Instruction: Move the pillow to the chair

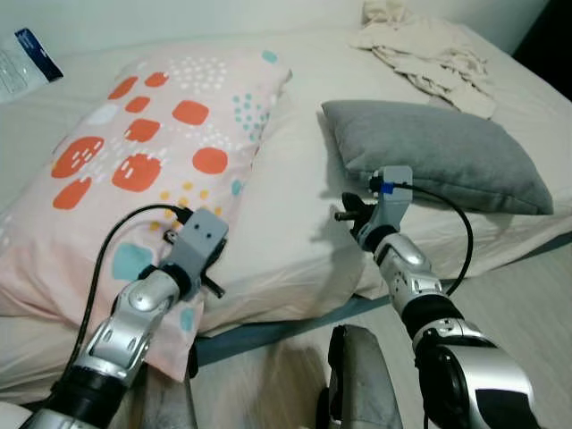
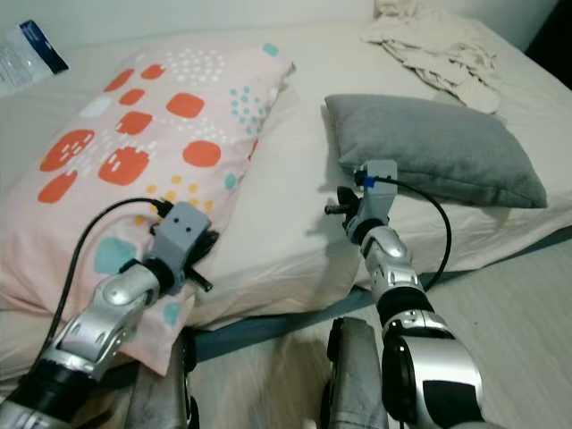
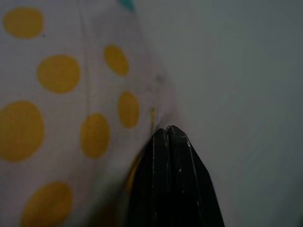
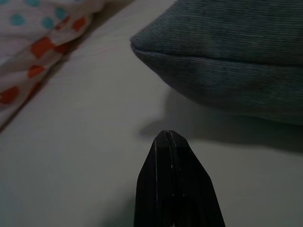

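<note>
Grippers of both arms reach forward over the near edge of a bed. Left gripper: the two black fingers are closed on a pinch of fabric at the near right edge of a large patterned pillow, beside a cluster of yellow dots where the fabric meets the pale bed sheet. Right gripper: fingers closed on nothing, held just above the sheet and pointing toward the near left corner of a grey pillow, close to that corner but apart from it; the pillow's shadow falls on the sheet ahead of the fingertips.

Both wrists carry a grey camera block with a black cable looping back along the silver forearm. The patterned pillow lies on the left half of the bed, pale pink with orange-red blotches, teal dots and white speckles, its near end hanging slightly over the mattress edge. The grey pillow lies flat on the right half, well apart from the patterned one, with bare sheet between them. Behind it, at the far right of the bed, sits a crumpled heap of cream cloth. A blue-and-white packet lies at the far left. Light flooring shows at the lower right, below the mattress edge.
</note>
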`<state>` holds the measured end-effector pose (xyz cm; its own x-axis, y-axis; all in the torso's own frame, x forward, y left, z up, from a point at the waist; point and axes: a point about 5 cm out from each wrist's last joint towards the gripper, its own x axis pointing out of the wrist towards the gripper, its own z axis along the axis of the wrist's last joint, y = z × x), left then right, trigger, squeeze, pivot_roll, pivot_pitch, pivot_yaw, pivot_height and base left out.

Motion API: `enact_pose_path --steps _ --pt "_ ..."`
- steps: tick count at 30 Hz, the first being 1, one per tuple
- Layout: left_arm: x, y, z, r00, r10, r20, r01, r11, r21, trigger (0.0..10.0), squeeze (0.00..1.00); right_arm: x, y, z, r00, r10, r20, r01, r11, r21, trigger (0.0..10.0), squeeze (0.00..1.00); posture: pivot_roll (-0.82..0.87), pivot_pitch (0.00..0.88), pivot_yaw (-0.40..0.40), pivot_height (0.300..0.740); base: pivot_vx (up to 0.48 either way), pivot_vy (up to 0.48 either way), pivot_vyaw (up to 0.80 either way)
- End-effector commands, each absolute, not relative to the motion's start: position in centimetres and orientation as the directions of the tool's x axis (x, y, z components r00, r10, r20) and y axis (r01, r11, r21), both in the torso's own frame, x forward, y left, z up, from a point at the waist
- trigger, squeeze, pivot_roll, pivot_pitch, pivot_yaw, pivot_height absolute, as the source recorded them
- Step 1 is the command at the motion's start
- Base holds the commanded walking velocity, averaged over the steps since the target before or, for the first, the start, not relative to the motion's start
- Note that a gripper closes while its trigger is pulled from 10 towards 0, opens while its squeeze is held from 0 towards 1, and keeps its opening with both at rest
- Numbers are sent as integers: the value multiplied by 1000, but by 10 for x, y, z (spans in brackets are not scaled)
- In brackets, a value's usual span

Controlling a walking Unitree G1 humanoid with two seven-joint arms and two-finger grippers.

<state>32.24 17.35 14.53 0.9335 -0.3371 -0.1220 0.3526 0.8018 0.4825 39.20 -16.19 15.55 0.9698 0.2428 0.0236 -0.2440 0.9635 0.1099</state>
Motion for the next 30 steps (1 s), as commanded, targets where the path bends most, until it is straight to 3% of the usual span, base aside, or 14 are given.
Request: enact_pose_path --steps 1,5,8,9,11,17,21,24,30 --pt "319 193 132 953 -244 -181 304 790 533 0 0 388 -164 148 972 236 12 -236 967 97 10000 0 111 237 -57 542 0 0 0" --pt "306 256 123 974 -11 -228 166 717 677 0 0 388 -161 147 972 236 13 -236 967 94 10000 0 113 239 -57 542 0 0 0" --pt "297 280 120 968 57 -244 141 680 719 0 0 388 -160 146 971 239 13 -240 966 92 10000 0 116 237 -58 542 0 0 0" --pt "285 305 118 956 130 -264 118 651 750 0 0 387 -158 146 970 244 13 -244 965 91 10000 0 118 238 -61 542 0 0 0" --pt "273 326 118 943 198 -266 82 638 765 0 0 387 -157 146 969 248 14 -249 964 90 10000 0 120 238 -62 542 0 0 0" --pt "259 352 123 924 285 -254 31 607 794 0 0 388 -154 147 967 256 16 -256 962 91 10000 0 124 238 -66 542 0 0 0" --pt "240 395 142 873 455 -177 -137 576 806 0 0 388 -148 148 962 272 21 -273 957 94 10000 0 128 232 -71 542 0 0 0" --pt "231 411 151 842 520 -142 -207 556 805 0 0 389 -146 148 960 278 24 -279 956 94 10000 0 127 229 -69 542 0 0 0" --pt "204 457 181 712 702 -7 -411 425 807 0 0 389 -146 150 960 279 31 -281 955 96 10000 0 123 222 -65 542 0 0 0"
